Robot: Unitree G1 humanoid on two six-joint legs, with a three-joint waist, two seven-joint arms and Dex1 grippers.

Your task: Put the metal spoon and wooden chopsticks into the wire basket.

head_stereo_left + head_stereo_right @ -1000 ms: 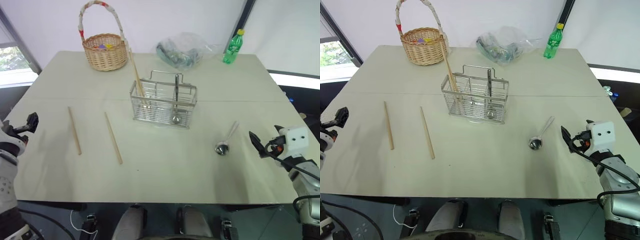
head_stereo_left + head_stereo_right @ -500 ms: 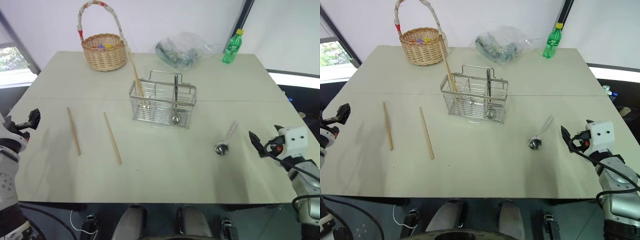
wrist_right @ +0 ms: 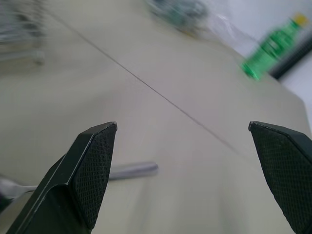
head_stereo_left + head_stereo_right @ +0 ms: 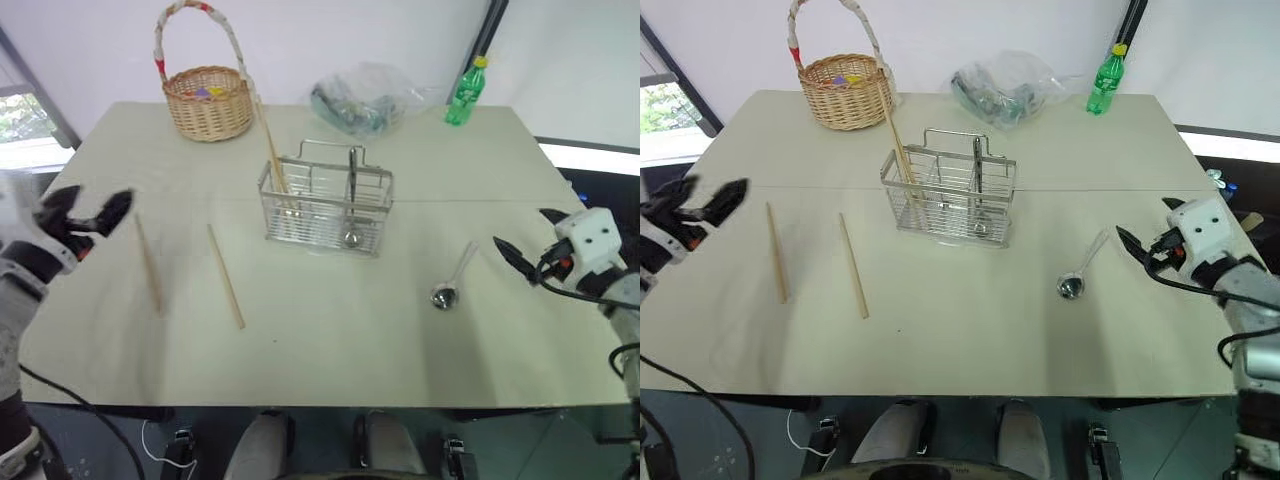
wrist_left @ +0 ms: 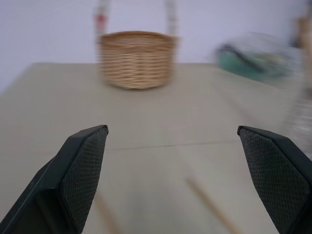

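Observation:
The wire basket stands mid-table with wooden chopsticks leaning out of its left compartment and a spoon's bowl low in its middle. Two more wooden chopsticks lie flat to its left. The metal spoon lies to the basket's right, bowl toward me. My left gripper hovers open over the table's left edge, just left of the nearer chopstick. My right gripper is open and empty, a little right of the spoon, whose handle shows between the fingers.
A round wicker basket with a tall handle sits at the back left. A clear plastic bag and a green bottle stand along the back edge. Bare tabletop lies in front of the wire basket.
My left gripper has swung right and up, from off the table's left edge to beside the left chopstick. My right gripper has risen a little and turned.

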